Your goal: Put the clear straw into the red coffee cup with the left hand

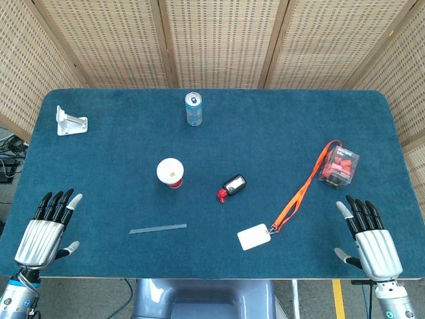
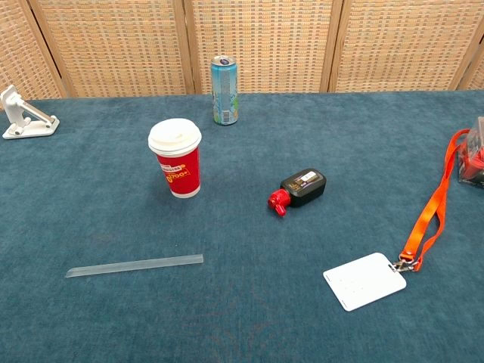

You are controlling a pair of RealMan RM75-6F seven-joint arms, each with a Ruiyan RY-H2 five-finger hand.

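The clear straw lies flat on the blue table, near the front edge, left of centre. The red coffee cup with a white lid stands upright behind the straw, a little to its right. My left hand is held open above the front left corner, well to the left of the straw, fingers spread and holding nothing. My right hand is open at the front right corner. Neither hand shows in the chest view.
A blue can stands at the back centre. A small black bottle with a red cap lies right of the cup. A white badge on an orange lanyard, a clear box and a white bracket sit further out.
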